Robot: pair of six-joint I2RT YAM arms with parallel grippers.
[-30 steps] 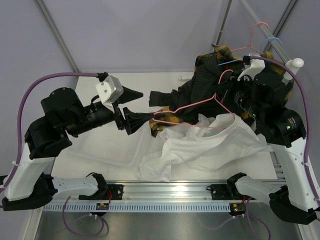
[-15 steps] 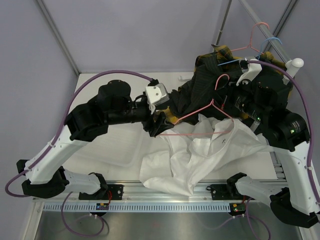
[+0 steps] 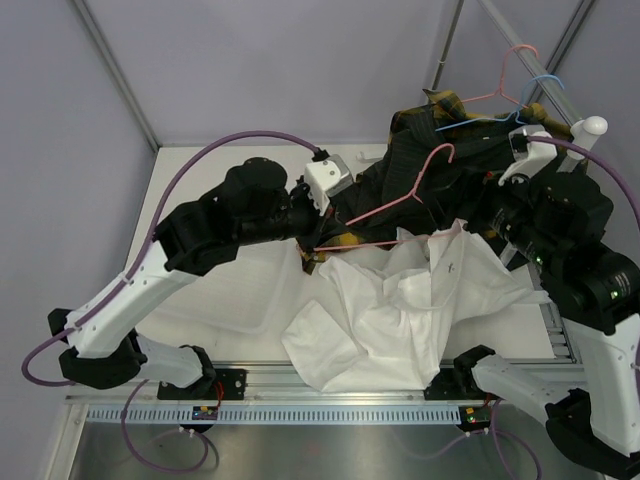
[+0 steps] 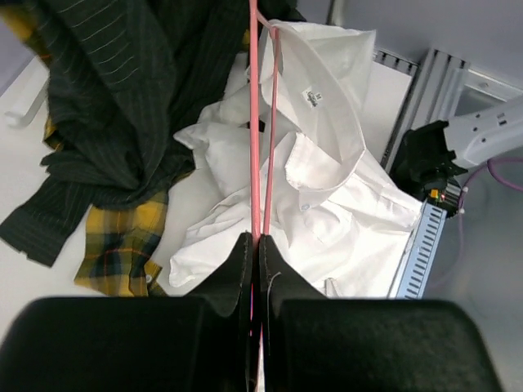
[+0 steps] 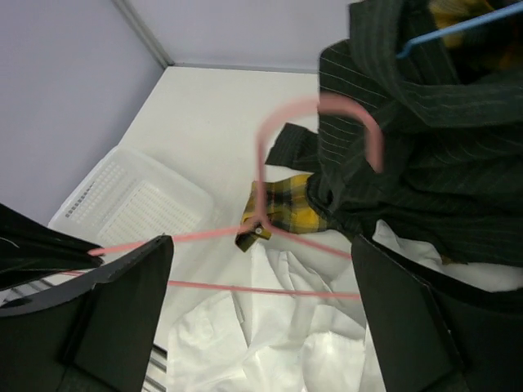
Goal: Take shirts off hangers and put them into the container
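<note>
My left gripper (image 3: 316, 243) (image 4: 255, 242) is shut on the near end of a pink wire hanger (image 3: 392, 205) (image 4: 255, 131). The hanger's far end runs under the collar of the white shirt (image 3: 390, 310) (image 4: 327, 196), which lies crumpled on the table. My right gripper (image 3: 487, 212) (image 5: 261, 242) stands open, and the hanger (image 5: 263, 175) crosses between its fingers without touching them. The black pinstriped shirt (image 3: 400, 165) (image 5: 425, 163) and the plaid shirt (image 3: 333, 240) (image 4: 122, 245) lie heaped behind. The container (image 3: 225, 290) (image 5: 122, 204) sits on the table's left, clear of the white shirt.
A pink hanger (image 3: 515, 65) and a blue hanger (image 3: 545, 85) hang on the slanted rail at the back right, by the white pole with a knob (image 3: 592, 128). A metal rail (image 3: 340, 380) runs along the near edge.
My left gripper closed on the pink hanger's near end. My right gripper opened, let the hanger go and drew back to the right. The white shirt slumped lower.
</note>
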